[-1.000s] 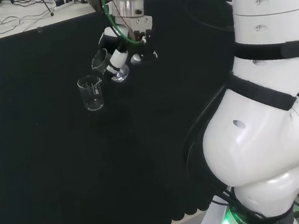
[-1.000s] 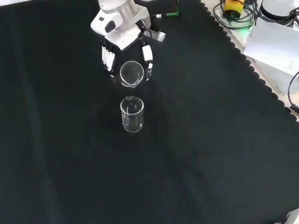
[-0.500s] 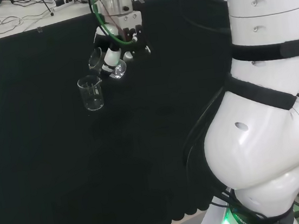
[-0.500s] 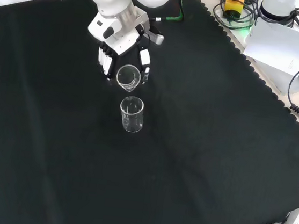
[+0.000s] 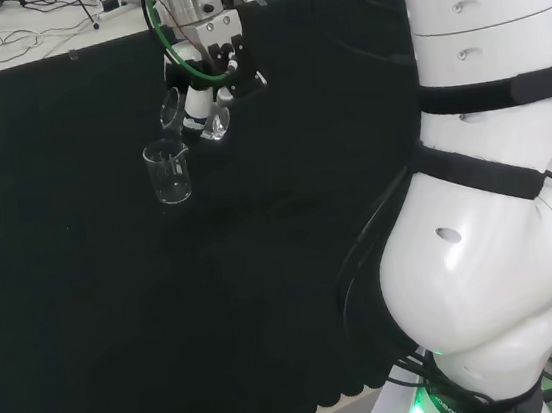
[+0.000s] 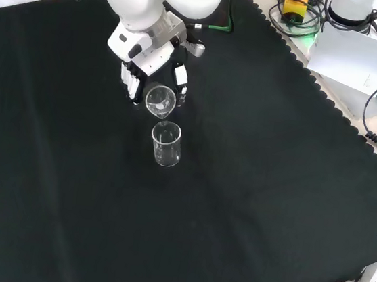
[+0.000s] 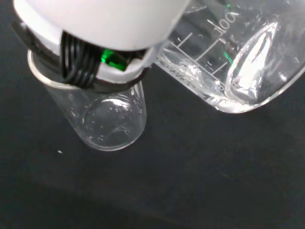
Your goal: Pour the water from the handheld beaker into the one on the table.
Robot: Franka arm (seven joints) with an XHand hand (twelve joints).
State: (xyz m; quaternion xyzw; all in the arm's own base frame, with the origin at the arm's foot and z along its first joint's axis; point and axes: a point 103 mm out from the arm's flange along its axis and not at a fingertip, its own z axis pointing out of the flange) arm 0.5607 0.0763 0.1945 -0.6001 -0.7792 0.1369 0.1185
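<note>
The hand (image 6: 148, 75) is gripping the handheld beaker (image 6: 160, 101), with its fingers (image 6: 130, 80) curling down one side of the glass and the thumb (image 6: 180, 84) closing on the other, so the vessel is sitting pinched between them just below the palm. In the front view the beaker is hanging directly above and slightly behind the beaker on the surface (image 6: 165, 144), its rim almost meeting the rim of the lower one. In the head view the handheld beaker (image 5: 195, 118) is hovering up and to the right of the standing beaker (image 5: 168, 171), very near it but not visibly touching.

The held beaker is tilting steeply: its long axis is leaning over, with the mouth facing left in the head view towards the standing beaker and the base pointing right and slightly down. The standing beaker is resting upright on the black surface (image 6: 251, 189), mouth up.

In the wrist view the held beaker (image 7: 228, 62) is showing clear water pooling against its lower wall beneath the printed scale marks. The standing beaker (image 7: 102, 119) beside it is showing only scattered droplets on its base; whether any water is collecting in it I cannot tell.
</note>
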